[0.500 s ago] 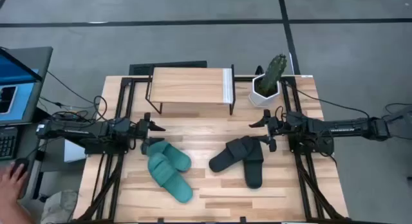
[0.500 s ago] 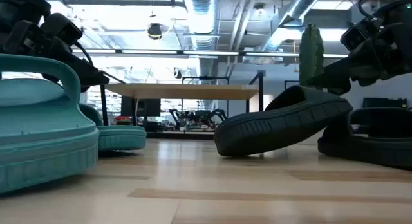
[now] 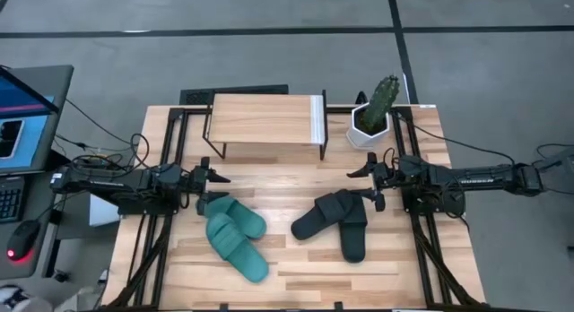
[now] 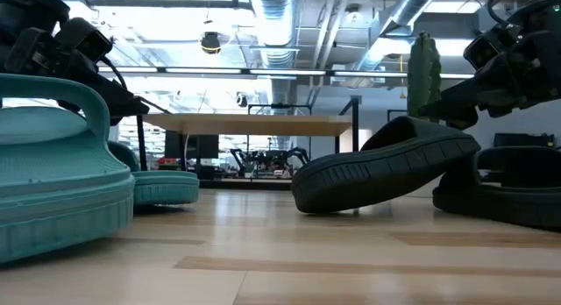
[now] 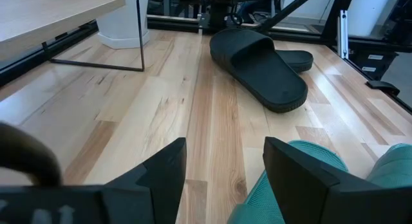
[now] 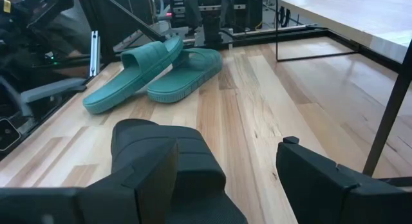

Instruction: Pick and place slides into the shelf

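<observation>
Wooden tabletop (image 3: 296, 267), slatted, on a black frame. The shelf (image 3: 266, 122) stands at the far edge, near the middle, its top board bare; nothing sits on it. A potted cactus (image 3: 377, 110) in a white pot stands just beside the shelf, toward the far right corner. The teal slides (image 3: 235, 236) lie left of centre, toward the near edge, one overlapping the other, both angled. The black slides (image 3: 336, 221) lie right of centre; one rests propped across the other, its sole tilted up off the wood in the low view. The two pairs are apart, with bare wood between them. Left gripper (image 3: 215, 186) hovers at the left side, just above the far end of the teal pair, fingers part open, holding nothing. Right gripper (image 3: 368, 179) hangs at the right side, just beside the far end of the black pair, fingers likewise part open and empty. A laptop (image 3: 22, 115) sits off the table's left edge.
</observation>
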